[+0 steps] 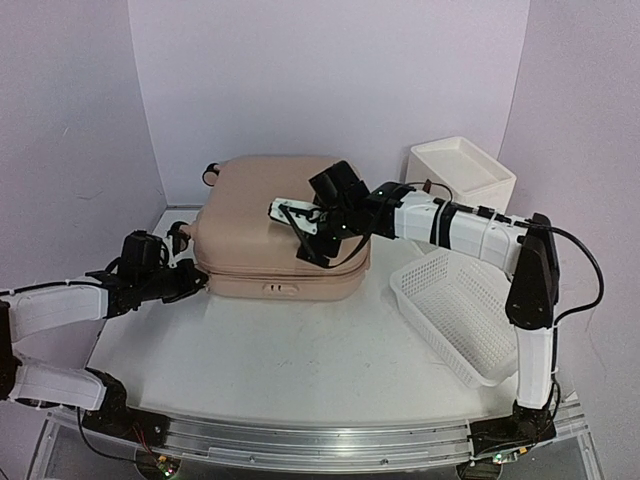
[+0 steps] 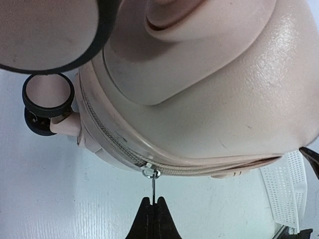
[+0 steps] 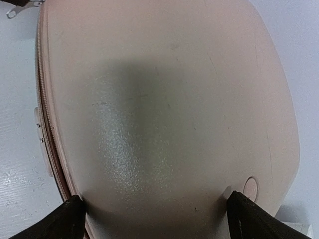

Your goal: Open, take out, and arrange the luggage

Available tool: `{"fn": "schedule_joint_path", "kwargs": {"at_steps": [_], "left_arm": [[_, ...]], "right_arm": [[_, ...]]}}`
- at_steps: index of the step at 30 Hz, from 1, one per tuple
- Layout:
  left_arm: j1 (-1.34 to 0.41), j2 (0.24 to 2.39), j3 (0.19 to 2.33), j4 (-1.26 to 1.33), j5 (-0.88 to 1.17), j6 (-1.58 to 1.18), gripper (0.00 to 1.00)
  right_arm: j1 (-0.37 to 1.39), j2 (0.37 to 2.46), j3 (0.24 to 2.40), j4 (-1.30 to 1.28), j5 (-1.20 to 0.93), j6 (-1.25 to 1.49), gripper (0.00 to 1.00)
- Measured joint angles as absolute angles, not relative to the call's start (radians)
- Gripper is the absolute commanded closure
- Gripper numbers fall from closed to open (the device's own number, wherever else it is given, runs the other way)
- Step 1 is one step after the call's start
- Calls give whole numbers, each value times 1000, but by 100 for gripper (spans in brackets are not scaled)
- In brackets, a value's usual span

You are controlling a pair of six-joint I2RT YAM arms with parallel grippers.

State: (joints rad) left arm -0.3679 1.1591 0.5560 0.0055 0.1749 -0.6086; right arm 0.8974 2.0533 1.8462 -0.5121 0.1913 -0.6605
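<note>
Fingers of my left gripper (image 2: 153, 201) pinch the zipper pull (image 2: 153, 188); my right gripper (image 3: 153, 196) spreads wide over the luggage (image 1: 270, 225). It lies flat and shut on the white table (image 1: 280, 360), long axis left to right, wheels (image 2: 47, 94) toward my left arm, which is nearer the pull.

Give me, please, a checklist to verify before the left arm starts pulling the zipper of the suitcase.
1. Grip: left gripper shut on the zipper pull: ok.
2. Track: teeth beside the slider free of snags: ok where visible; far sides cannot tell.
3. Support: right gripper open above the luggage: ok; whether it presses down, cannot tell.
4. Pose: luggage lying flat on the table: ok.
5. Clearance: basket apart from the luggage: ok.
</note>
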Motion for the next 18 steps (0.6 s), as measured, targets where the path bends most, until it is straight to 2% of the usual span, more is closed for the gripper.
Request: {"fn": "schedule_joint_path", "kwargs": {"at_steps": [6, 10, 14, 15, 18], "left_arm": [[-395, 1072, 492, -2, 156, -617, 100], [-394, 1061, 472, 58, 184, -584, 100], [-394, 1077, 455, 137, 229, -553, 98], [-395, 1082, 455, 147, 234, -551, 92], [-393, 1070, 453, 149, 247, -546, 56]], "right_arm": [[878, 2015, 1848, -564, 131, -491, 2], [904, 1982, 1839, -569, 46, -237, 2], [962, 2036, 1917, -576, 17, -25, 2], [976, 2061, 1950, -576, 20, 13, 2], [992, 2106, 1993, -572, 33, 96, 2]]}}
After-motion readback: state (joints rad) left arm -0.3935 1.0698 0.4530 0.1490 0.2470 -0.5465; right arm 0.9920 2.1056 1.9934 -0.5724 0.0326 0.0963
